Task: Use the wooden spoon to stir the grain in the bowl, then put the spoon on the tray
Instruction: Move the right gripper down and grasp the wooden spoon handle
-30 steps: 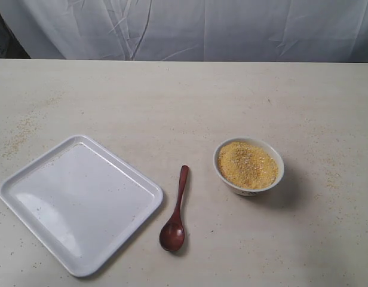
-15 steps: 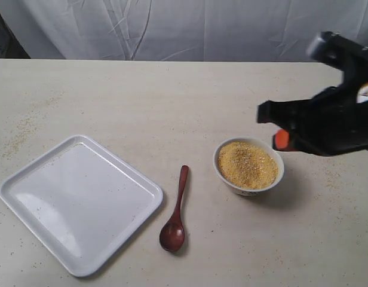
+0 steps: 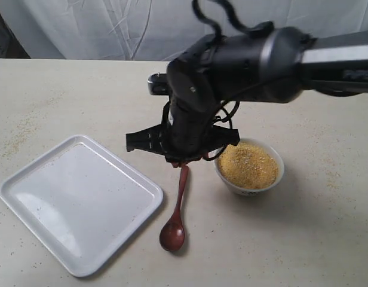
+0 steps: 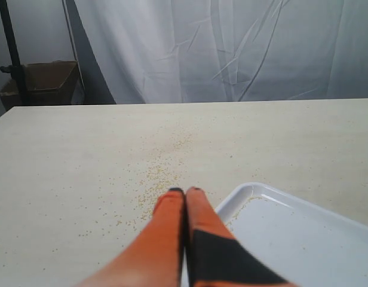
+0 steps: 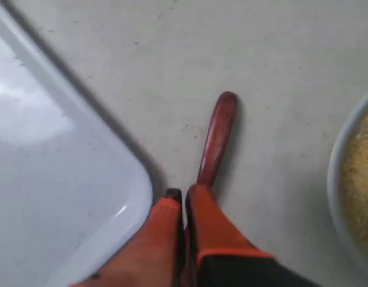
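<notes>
Swung in from beside bowl (image 3: pixel 250 190): right hand (image 5: pixel 183 195) now over wooden spoon (image 5: pixel 217 134) handle, clenched, empty.
Needs to open, straddle handle flat on table (image 3: pixel 303 95), then close mid-handle.

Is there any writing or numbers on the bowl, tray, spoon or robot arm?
None can be read.
The bowl has a faint mark on its side, too blurred to read.
The tray, wooden spoon and robot arm show no writing.
</notes>
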